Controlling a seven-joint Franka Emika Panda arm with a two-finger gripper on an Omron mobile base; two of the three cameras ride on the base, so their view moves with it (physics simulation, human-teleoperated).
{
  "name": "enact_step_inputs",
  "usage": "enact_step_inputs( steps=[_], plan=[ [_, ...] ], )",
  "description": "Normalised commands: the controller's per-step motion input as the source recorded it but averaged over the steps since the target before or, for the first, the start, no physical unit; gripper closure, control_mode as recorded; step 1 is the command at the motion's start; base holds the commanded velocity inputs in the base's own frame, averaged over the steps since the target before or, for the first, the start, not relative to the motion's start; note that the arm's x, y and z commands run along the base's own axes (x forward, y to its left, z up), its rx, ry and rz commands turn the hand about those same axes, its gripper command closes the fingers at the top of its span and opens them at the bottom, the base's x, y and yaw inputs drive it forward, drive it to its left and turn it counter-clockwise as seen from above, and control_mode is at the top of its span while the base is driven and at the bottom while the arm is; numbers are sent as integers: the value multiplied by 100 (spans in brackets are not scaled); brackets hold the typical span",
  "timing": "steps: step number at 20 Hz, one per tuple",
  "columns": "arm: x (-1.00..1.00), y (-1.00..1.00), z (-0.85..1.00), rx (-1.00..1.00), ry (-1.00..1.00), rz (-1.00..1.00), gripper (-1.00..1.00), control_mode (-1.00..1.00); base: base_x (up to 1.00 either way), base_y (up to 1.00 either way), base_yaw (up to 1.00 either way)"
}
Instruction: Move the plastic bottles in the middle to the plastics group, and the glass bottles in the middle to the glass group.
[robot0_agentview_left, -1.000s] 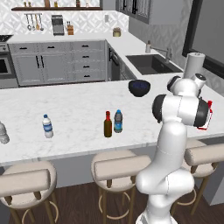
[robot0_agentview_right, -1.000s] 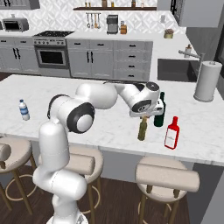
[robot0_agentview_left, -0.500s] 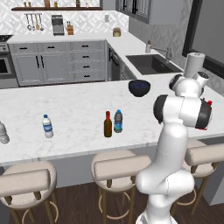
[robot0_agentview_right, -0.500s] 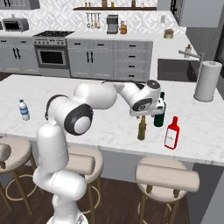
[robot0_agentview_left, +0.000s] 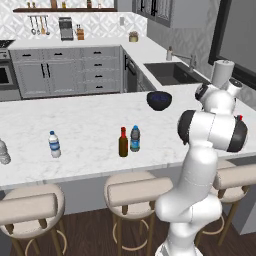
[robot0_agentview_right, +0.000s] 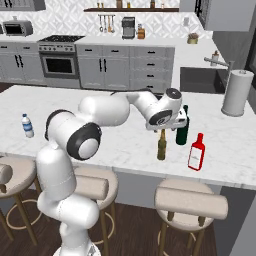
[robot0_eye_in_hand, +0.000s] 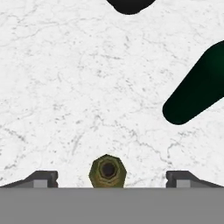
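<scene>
The olive-amber bottle (robot0_agentview_right: 161, 146) stands upright on the counter, just left of the tall green wine bottle (robot0_agentview_right: 182, 128) and the red bottle (robot0_agentview_right: 196, 152). My gripper (robot0_agentview_right: 162, 129) hovers right above it, open. In the hand view its brown top (robot0_eye_in_hand: 107, 171) sits between the wide-apart fingertips (robot0_eye_in_hand: 41, 177), untouched, with the green bottle (robot0_eye_in_hand: 201, 85) to the right. Mid-counter stand the dark brown bottle with a red top (robot0_agentview_left: 123, 142) and the bluish bottle (robot0_agentview_left: 134, 138), side by side. The blue-capped water bottle (robot0_agentview_left: 54, 144) and the greyish bottle (robot0_agentview_left: 4, 152) are far left.
A dark bowl (robot0_agentview_left: 159, 100) sits on the counter behind the middle bottles. A paper towel roll (robot0_agentview_right: 236, 93) stands at the back right beside the sink (robot0_agentview_left: 172, 72). Stools (robot0_agentview_right: 187, 202) line the counter's front edge.
The hand has lifted slightly above the olive-amber bottle, which stays standing by the green bottle. No other bottle has moved.
</scene>
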Motion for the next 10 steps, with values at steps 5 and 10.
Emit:
enact_step_inputs(
  steps=[5,10],
  plan=[
    [-32,29,51,0,-9,0,-100,-100,0,0,0],
    [-55,55,27,-2,0,1,-100,-100,0,0,0]
  ],
)
